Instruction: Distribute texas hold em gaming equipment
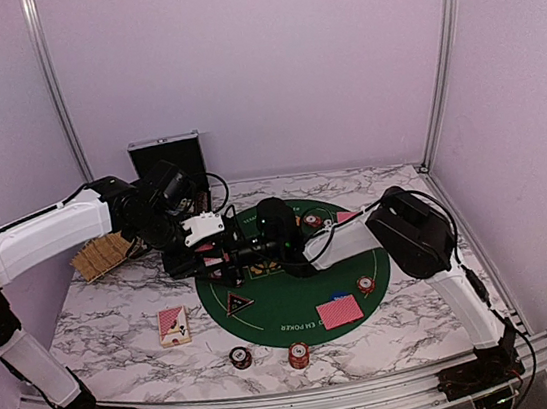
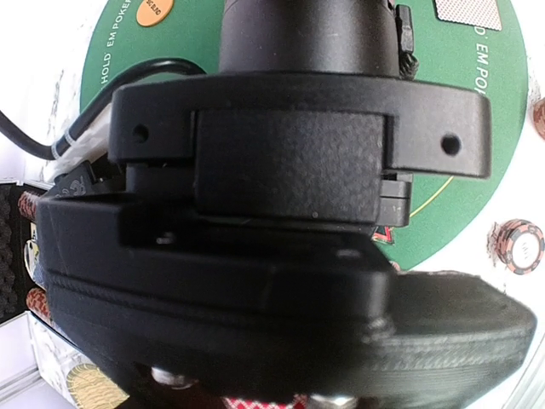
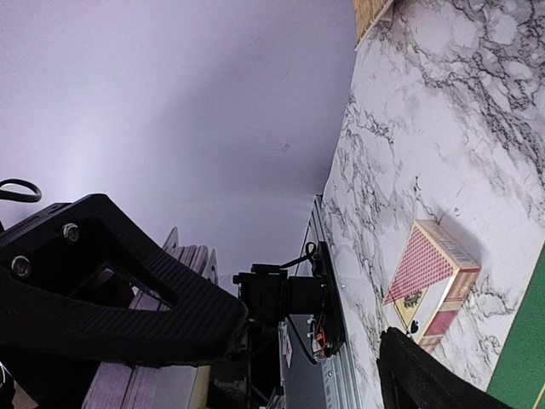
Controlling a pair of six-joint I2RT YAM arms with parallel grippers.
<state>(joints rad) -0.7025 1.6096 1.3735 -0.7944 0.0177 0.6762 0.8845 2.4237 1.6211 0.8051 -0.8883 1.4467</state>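
Both hands meet over the green mat (image 1: 267,311), left hand (image 1: 199,260) partly open, right hand (image 1: 259,249) spread, card box (image 1: 174,326) flat on counter (image 1: 118,326), long axis front-to-back.

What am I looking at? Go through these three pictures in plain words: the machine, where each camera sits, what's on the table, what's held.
The machine is two robot arms bolted to the near table edge, each ending in a two-finger gripper. The wide picture looks down from above and behind them. The other two come from cameras on the wrists.

On the marble table lies a round green felt mat. On it are a red-backed card, a triangular black marker and a poker chip. Off the mat sit a card box and two more chips. A silver case stands at the back.

The left gripper is partly open; what it pinches, if anything, is hidden. The right gripper is open, holding nothing.
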